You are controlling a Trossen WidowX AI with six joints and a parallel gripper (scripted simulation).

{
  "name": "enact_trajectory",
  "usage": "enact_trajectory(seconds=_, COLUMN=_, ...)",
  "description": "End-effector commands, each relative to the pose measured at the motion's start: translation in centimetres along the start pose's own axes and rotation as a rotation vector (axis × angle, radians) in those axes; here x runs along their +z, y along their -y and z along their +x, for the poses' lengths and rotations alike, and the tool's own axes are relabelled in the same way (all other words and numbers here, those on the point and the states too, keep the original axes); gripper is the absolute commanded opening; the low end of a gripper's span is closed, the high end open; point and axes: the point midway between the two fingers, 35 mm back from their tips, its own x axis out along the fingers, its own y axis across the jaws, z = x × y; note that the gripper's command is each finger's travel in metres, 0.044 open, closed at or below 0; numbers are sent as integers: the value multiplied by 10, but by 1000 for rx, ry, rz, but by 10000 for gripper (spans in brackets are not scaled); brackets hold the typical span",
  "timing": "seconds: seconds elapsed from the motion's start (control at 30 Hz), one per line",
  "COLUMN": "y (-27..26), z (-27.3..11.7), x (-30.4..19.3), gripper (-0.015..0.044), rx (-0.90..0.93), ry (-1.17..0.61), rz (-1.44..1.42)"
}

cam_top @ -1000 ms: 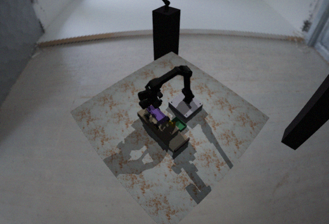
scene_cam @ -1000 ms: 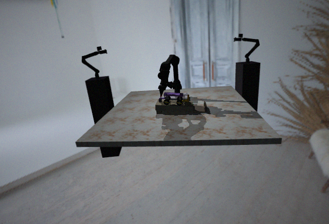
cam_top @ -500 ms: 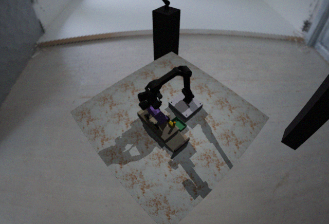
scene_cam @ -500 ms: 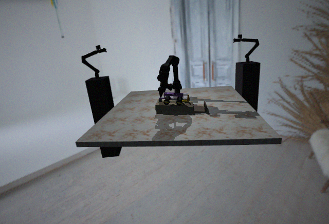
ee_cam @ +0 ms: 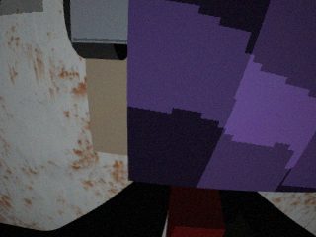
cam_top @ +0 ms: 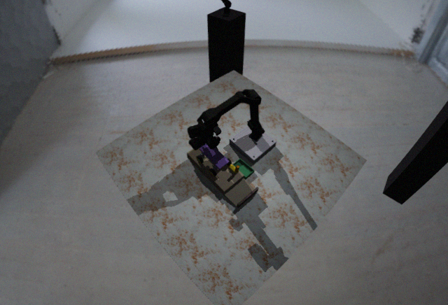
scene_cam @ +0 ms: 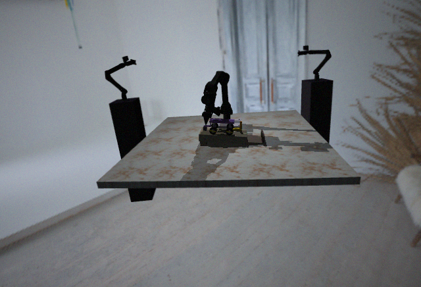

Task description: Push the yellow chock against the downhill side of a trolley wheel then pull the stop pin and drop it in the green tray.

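Observation:
The purple trolley (cam_top: 217,157) (scene_cam: 222,120) (ee_cam: 188,64) stands on the tan ramp (cam_top: 241,192) (scene_cam: 222,141) (ee_cam: 106,109). My gripper (ee_cam: 192,172) is at its uphill end in the wrist view, with the dark fingers shut on the red-headed stop pin (ee_cam: 197,204). The pin's shaft is hidden. In the exterior view the gripper (scene_cam: 205,126) points down close beside the trolley. The yellow chock (cam_top: 232,167) (scene_cam: 241,126) is at the trolley's downhill end; whether it touches a wheel cannot be told. The green tray (cam_top: 243,168) lies beside the ramp.
The arm's pale base plate (cam_top: 249,146) is behind the tray. The ramp has a raised lip (scene_cam: 262,137) at its downhill end. A trolley wheel (ee_cam: 99,49) shows at the upper left in the wrist view. Two other arms stand on black pillars beyond the table.

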Motion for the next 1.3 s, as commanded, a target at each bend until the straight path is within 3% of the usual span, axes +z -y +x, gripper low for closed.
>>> enact_trajectory(seconds=0.0, y=0, z=-2, x=0, gripper=0, rx=0, ry=-1, rz=-1)
enact_trajectory(seconds=1.27, y=-1, z=-32, x=-3, gripper=0, rx=2, ry=-2, rz=-4)
